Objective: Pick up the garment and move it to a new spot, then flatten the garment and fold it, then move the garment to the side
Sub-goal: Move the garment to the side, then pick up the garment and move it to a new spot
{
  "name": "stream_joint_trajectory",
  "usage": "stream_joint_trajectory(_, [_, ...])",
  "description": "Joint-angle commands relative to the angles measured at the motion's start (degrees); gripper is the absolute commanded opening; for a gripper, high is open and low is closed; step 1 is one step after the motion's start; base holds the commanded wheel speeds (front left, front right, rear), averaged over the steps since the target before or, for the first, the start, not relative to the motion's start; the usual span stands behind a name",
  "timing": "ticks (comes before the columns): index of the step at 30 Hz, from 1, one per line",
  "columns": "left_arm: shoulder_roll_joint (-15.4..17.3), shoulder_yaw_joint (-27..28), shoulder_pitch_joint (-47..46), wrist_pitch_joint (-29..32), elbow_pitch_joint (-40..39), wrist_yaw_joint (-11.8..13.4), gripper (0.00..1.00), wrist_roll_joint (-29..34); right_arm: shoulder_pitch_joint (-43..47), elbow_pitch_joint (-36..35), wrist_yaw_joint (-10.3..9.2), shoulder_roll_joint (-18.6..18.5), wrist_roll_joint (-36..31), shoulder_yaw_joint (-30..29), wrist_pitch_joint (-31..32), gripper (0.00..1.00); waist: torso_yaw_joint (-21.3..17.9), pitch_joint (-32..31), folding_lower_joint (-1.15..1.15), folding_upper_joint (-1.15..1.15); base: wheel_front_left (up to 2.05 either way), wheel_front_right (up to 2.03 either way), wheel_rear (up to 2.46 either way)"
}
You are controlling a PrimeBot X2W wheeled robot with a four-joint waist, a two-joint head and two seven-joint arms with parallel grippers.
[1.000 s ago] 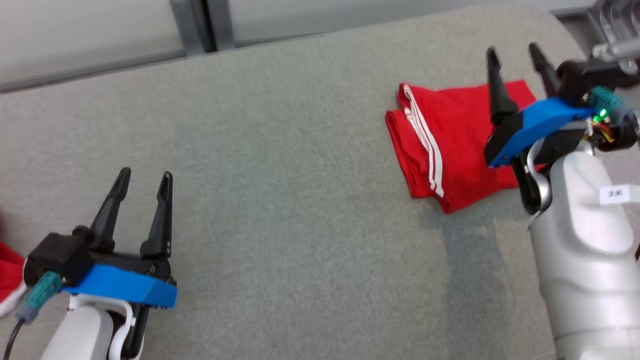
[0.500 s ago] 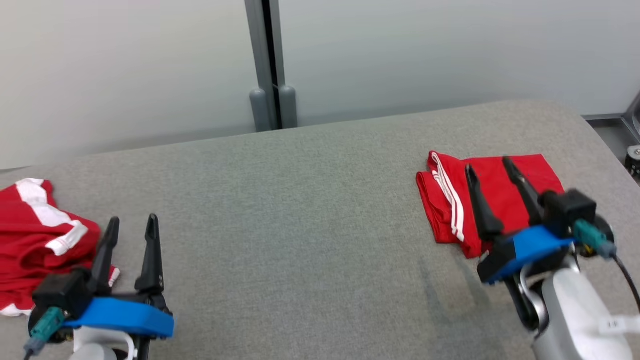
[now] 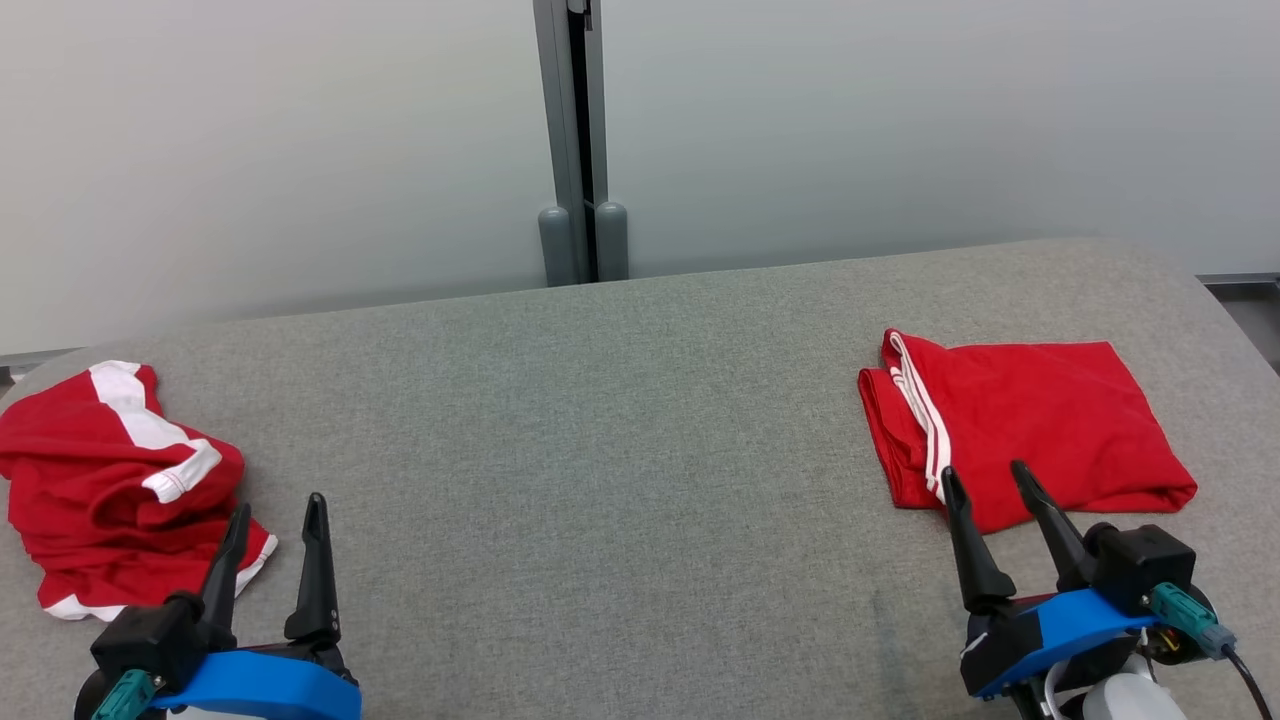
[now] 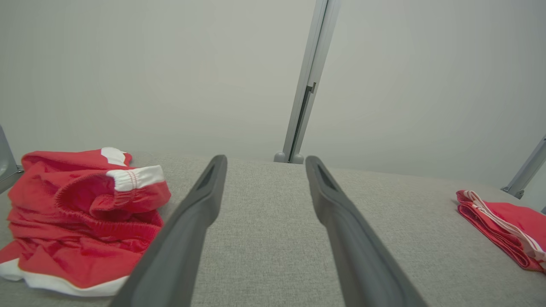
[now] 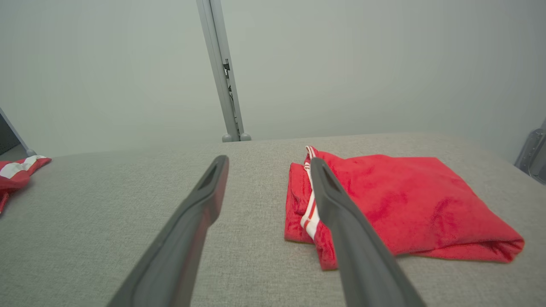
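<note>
A folded red garment (image 3: 1040, 430) with thin white stripes lies flat at the right of the grey fabric table (image 3: 600, 480); the right wrist view has it (image 5: 396, 204) just ahead and to the right. My right gripper (image 3: 983, 470) stands open and empty, just short of the garment's near edge. A crumpled red garment (image 3: 110, 480) with white bands lies at the far left. My left gripper (image 3: 278, 505) is open and empty beside it, to its right. In the left wrist view the crumpled garment (image 4: 81, 209) sits left of my fingers.
A pale wall with a grey vertical post (image 3: 578, 140) runs behind the table. The table's right corner curves off near a metal frame (image 5: 531, 153). Bare grey fabric spans the wide middle between the two garments.
The head camera has swung up and left, bringing the wall and the crumpled garment into view. My right gripper has drawn back from over the folded garment to its near edge.
</note>
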Motion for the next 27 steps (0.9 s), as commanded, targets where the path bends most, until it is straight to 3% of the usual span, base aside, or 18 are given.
stream_joint_trajectory(1, [-0.1,0.4,0.38,-0.12,0.07,-0.1,1.0,0.51,0.78,-0.01,0.01,0.38,0.15,-0.05,-0.41,1.0,-0.01,-0.04,0.01,0.01,0.0,0.0,0.0])
stream_joint_trajectory(16, [0.59,-0.64,-0.72,-0.12,0.96,-0.16,1.0,0.3,1.1,0.6,0.01,0.7,-0.24,0.78,-0.88,1.0,1.43,-0.38,0.01,0.01,0.0,0.0,0.0])
stream_joint_trajectory(27, [1.47,0.93,-2.04,-0.12,3.35,-0.16,1.0,0.51,0.43,1.93,0.01,1.69,1.13,3.94,-0.95,1.0,12.95,0.1,0.01,0.01,0.0,0.0,0.0])
